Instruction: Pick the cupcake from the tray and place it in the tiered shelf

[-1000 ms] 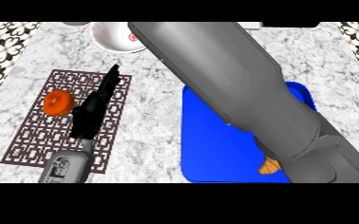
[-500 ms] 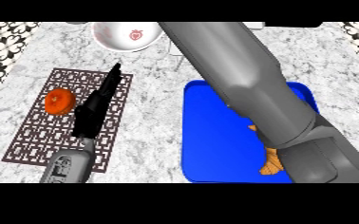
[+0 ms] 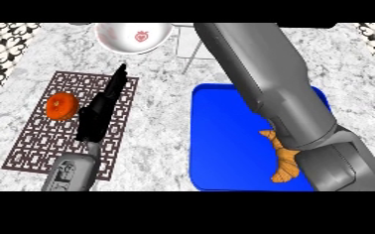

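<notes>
A white round bowl stands at the counter's far edge, with thin metal legs beside it. In it is a small red print, seemingly a strawberry. My right forearm stretches from the lower right over the blue tray to the top edge, where the right hand is out of sight. My left hand is open, its straight fingers pointing away over the patterned mat.
A brown lattice mat lies at the left with an orange-red round item on it. A croissant lies on the tray near my right arm. White and black objects line the far edge.
My right forearm has swung to the right, uncovering more of the white bowl and the red print in it. The left hand has stayed where it was.
</notes>
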Robot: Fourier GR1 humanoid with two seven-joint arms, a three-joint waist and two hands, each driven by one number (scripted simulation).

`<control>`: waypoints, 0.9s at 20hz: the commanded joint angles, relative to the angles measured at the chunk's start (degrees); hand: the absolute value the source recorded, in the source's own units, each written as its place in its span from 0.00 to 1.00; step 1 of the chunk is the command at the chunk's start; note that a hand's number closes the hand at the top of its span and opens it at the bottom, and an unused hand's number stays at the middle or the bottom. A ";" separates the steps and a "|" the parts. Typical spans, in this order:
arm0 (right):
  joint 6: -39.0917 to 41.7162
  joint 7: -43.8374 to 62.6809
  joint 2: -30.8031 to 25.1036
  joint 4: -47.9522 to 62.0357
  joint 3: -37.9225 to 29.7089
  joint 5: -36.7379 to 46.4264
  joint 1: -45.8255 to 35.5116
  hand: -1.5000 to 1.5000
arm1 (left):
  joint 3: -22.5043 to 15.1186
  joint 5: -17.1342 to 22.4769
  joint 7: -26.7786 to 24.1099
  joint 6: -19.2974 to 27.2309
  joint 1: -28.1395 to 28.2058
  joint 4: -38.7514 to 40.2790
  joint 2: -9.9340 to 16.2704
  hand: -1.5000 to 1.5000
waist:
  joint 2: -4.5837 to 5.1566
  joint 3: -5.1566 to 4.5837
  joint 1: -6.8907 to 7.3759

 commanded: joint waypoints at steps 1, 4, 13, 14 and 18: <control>-6.19 -3.49 -0.91 1.29 -3.17 -2.72 1.14 1.00 | -0.33 -0.60 -1.21 0.43 0.17 1.53 -0.88 0.50 | -0.14 -0.01 -0.36; -7.44 -4.22 0.27 3.62 -4.34 -2.52 -0.88 1.00 | 0.56 0.55 -1.38 -0.72 0.93 0.62 -0.11 0.50 | -0.20 -0.02 -0.08; -3.18 10.87 -4.01 8.33 -4.01 8.63 3.03 0.00 | -1.26 -1.82 -2.36 0.88 3.80 -0.42 -1.22 0.50 | -0.68 0.00 -1.24; -6.29 14.32 -1.40 10.10 -3.55 11.00 3.27 0.00 | 0.66 -0.37 -0.37 -0.12 0.82 1.34 -0.28 0.50 | -0.37 -0.03 -0.83; -8.00 9.12 -2.79 5.11 -7.02 6.91 4.47 0.00 | -0.12 -1.52 -2.12 0.32 2.40 0.13 -0.34 0.50 | -0.53 0.02 -0.99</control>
